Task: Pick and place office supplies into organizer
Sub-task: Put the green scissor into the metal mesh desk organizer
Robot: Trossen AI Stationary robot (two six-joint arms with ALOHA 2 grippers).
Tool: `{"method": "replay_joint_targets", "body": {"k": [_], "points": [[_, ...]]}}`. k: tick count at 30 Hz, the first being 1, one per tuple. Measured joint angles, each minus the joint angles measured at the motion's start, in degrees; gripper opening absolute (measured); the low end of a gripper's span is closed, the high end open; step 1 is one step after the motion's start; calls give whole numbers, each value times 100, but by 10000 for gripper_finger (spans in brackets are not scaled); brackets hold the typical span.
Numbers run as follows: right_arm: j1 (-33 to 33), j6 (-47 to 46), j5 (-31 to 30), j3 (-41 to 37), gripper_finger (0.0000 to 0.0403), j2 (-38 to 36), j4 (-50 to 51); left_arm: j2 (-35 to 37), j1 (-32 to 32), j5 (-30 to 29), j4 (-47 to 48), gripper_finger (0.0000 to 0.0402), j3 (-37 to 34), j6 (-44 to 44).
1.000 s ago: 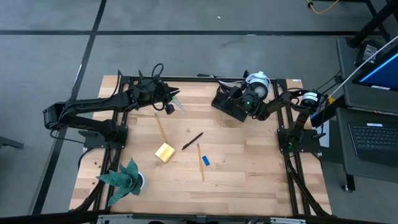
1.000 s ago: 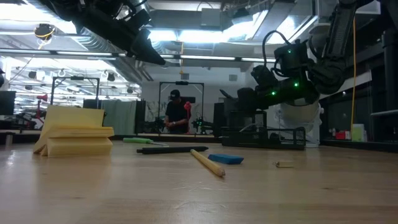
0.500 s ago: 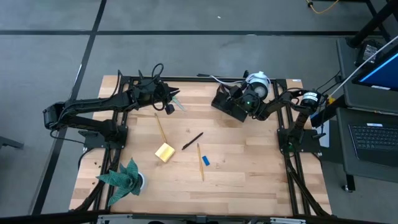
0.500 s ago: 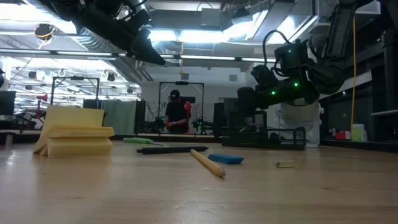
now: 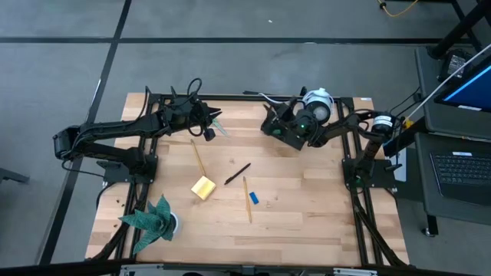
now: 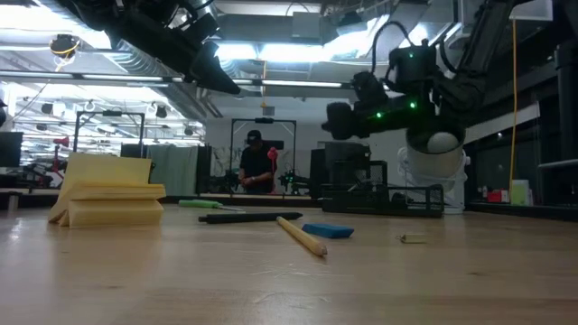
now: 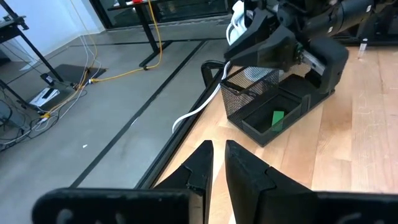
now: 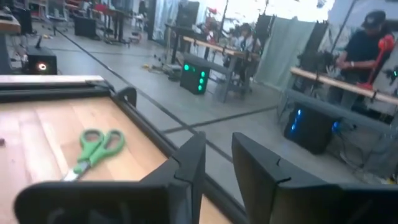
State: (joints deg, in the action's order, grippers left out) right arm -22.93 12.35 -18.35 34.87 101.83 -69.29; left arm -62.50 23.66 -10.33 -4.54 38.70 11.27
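Lifted clear of the black mesh organizer (image 5: 281, 130), the right hand (image 5: 270, 115) is hovering slightly parted and empty, while the left hand (image 5: 212, 123) is hanging nearly closed, holding nothing, above the green-handled scissors (image 8: 94, 148).

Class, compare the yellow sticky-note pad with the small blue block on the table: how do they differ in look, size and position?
The sticky-note pad is yellow; the blue block is blue. Seen from above, the pad is clearly larger and roughly square, the block small and oblong. The pad lies nearer the left arm's side, left of the black pen; the block sits beside a yellow pencil. Both lie loose on the wooden table, outside the organizer.
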Motion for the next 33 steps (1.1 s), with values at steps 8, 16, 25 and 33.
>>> {"method": "replay_joint_targets", "body": {"k": [8, 16, 25, 33], "points": [[359, 66, 57, 40, 64, -636, 567, 0, 0, 0, 2, 34, 0, 0], [767, 318, 60, 38, 10, -1286, 1803, 0, 0, 0, 277, 33, 0, -122], [1086, 335, 64, 35, 20, -1467, 2337, 0, 0, -31, 815, 35, 2, -934], [1105, 320, 64, 33, 20, -1461, 2556, -6, 255, -774, 1381, 60, 26, -2210]]}}
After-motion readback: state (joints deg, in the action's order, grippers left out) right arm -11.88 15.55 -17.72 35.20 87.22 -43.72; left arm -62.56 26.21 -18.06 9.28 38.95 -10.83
